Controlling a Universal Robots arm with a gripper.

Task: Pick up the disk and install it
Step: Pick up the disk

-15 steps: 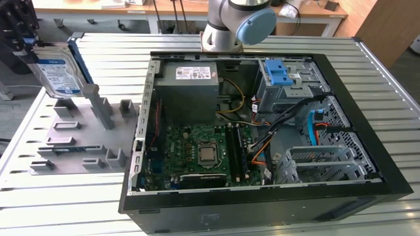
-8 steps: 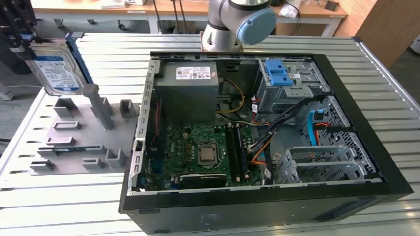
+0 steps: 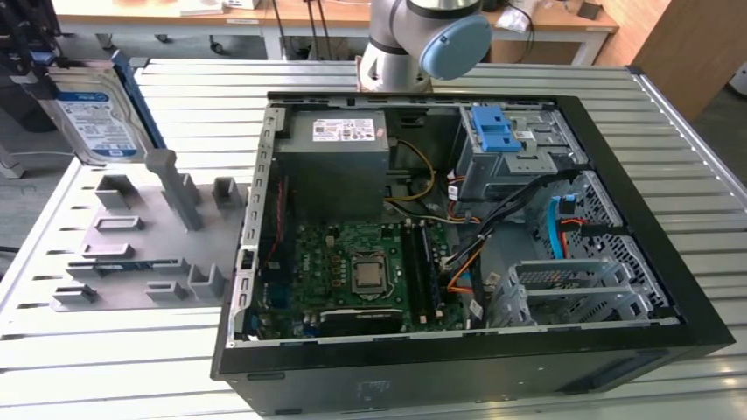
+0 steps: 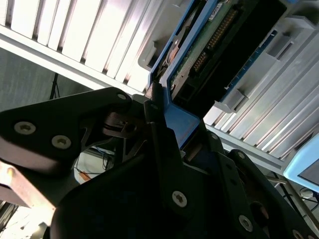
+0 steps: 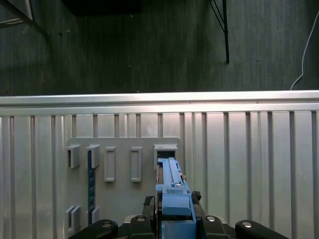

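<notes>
Gripper [image 4: 158,107] fingers [image 4: 155,134] pinch the blue rail of the disk [image 3: 100,118], held upright at the grey slotted holder [image 3: 129,236] on the slatted surface [image 3: 105,350], at the exterior view's left; whether the disk touches the holder cannot be told. Just beside the holder lies the open computer case [image 3: 467,367], containing a grey power supply [image 3: 338,149], a motherboard [image 3: 350,271], a blue latch [image 3: 499,131] and a metal drive cage [image 3: 561,284]

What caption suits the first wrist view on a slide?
Gripper clasps the disk edge-on, with the grey slotted holder and slatted table beyond.
</notes>
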